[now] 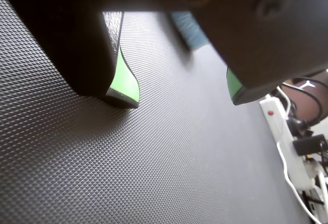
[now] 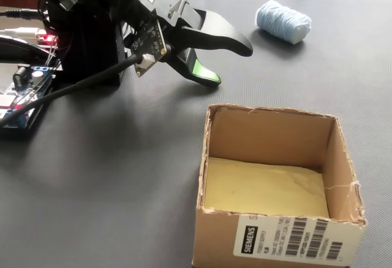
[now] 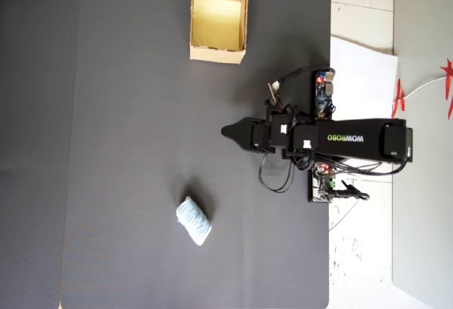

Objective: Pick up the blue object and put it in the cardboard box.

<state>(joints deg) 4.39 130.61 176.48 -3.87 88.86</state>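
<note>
1. The robot is at the very start of the job. The black claw with green pads (image 2: 229, 62) is spread apart and holds nothing. In the wrist view, bare mat shows between its two tips.

2. The small, soft, pale blue roll of yarn (image 3: 193, 220) lies on the dark grey bumpy mat (image 3: 106, 146). It is well apart from the claw (image 3: 225, 131) and nothing touches it.

3. The small tan cardboard box with a yellow inside (image 2: 269, 185) sits open and empty. In the overhead view the box (image 3: 218, 54) is near the top edge of the mat, and the blue roll is far from it, lower down. The arm is between the two.

4. The next move probably means swinging the arm over to the blue roll, then coming down with one tip on each side of it.

5. In the overhead view the roll's long way slants from upper left to lower right. A squeeze across the short way looks easiest, so the claw may need to turn a bit.

6. In the fixed view the blue roll (image 2: 283, 21) lies on its side, past the claw's tips.
</note>
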